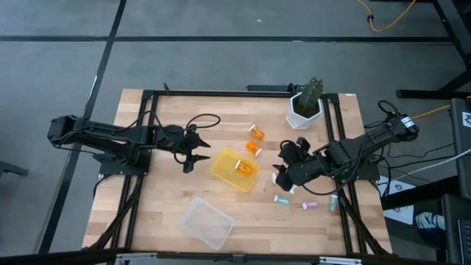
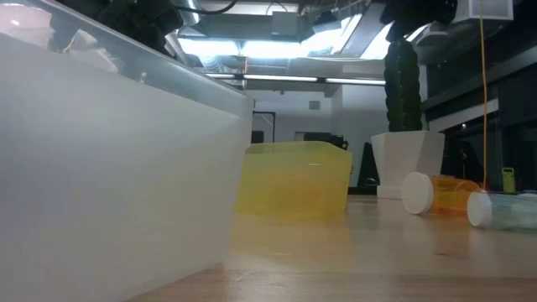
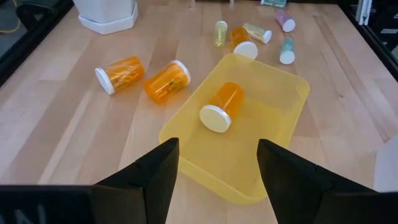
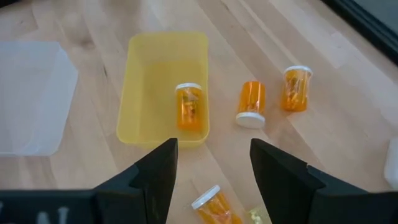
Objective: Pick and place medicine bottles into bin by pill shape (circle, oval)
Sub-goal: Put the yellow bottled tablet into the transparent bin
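A yellow bin [image 1: 224, 163] sits mid-table with one orange white-capped bottle [image 3: 222, 107] lying on its floor. Two more orange bottles [image 4: 250, 103] [image 4: 296, 88] lie on their sides on the wood beyond the bin. Another orange bottle [image 4: 211, 205] lies on the table below my right gripper [image 4: 211, 180], which hovers open right of the bin with nothing between its fingers. Several slim pastel vials [image 1: 281, 199] [image 1: 307, 205] lie near the right edge. My left gripper [image 3: 217, 180] hangs open left of the bin, holding nothing.
A clear bin [image 1: 207, 221] stands near the front edge and fills the left of the low view. A white plant pot [image 1: 305, 109] with a cactus stands at the far right. Black frame rails run along both table sides. Bare wood lies between the two bins.
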